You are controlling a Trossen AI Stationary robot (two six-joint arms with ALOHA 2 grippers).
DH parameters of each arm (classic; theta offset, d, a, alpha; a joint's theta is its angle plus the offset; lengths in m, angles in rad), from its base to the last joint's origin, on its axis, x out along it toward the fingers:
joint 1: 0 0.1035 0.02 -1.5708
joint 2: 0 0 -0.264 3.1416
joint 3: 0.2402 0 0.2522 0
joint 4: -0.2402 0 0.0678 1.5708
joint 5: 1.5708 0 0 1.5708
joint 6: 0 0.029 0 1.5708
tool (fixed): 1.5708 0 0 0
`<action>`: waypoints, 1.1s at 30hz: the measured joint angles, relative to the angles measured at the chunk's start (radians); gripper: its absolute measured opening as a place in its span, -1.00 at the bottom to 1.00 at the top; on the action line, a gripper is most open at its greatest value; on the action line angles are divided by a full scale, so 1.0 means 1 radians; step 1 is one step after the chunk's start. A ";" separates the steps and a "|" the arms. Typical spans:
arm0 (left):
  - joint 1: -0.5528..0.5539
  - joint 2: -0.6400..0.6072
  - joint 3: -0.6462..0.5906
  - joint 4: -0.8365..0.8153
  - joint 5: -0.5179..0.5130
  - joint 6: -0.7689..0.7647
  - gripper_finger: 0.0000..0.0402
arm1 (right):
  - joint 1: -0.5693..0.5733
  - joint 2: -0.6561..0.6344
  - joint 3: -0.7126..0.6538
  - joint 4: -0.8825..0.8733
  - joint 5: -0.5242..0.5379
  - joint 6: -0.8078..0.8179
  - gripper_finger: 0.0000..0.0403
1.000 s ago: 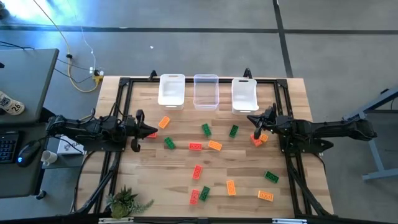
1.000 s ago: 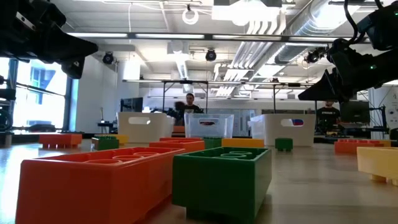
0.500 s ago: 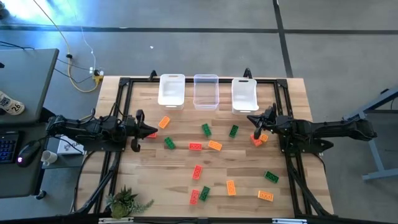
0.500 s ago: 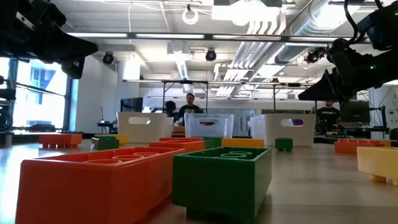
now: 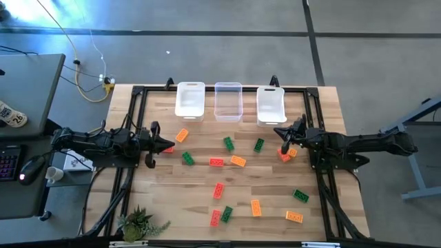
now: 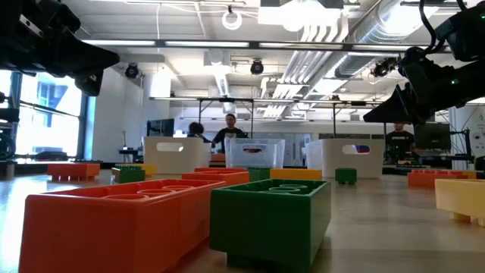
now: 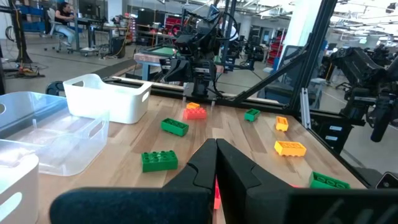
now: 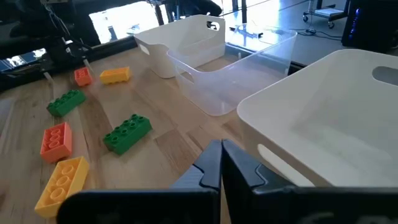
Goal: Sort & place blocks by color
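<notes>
Green, orange and red blocks lie scattered flat on the wooden table, among them a green block [image 5: 228, 143], a red block [image 5: 216, 162] and an orange block [image 5: 238, 161]. My left gripper [image 5: 160, 145] hovers shut near the table's left side, above a red block [image 5: 168, 149]; this gripper's shut fingers [image 7: 216, 155] show in the left wrist view. My right gripper [image 5: 284, 140] hovers shut near the right side, just beyond a red and orange pair of blocks [image 5: 285, 156]. In the right wrist view it [image 8: 221, 154] is level with the nearest bin's rim.
Three bins stand in a row at the table's far edge: the white left bin [image 5: 190, 100], the clear middle bin [image 5: 228, 102] and the white right bin [image 5: 271, 106]. A dark frame [image 5: 138, 93] rims the table. A small plant [image 5: 140, 222] sits at the near left corner.
</notes>
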 joint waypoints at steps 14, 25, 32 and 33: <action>0.000 0.000 0.000 0.000 0.000 0.000 -1.00 | 0.000 0.000 0.000 0.001 -0.026 0.046 -1.00; 0.000 0.000 0.000 0.004 -0.028 0.000 -1.00 | 0.000 0.000 0.002 0.024 -0.037 0.263 -1.00; 0.000 0.000 0.000 0.004 -0.023 -0.016 -1.00 | 0.000 0.000 0.002 0.024 -0.039 0.424 -1.00; 0.000 0.000 0.000 0.004 -0.020 -0.016 -1.00 | 0.000 0.000 0.002 0.024 -0.042 0.451 -1.00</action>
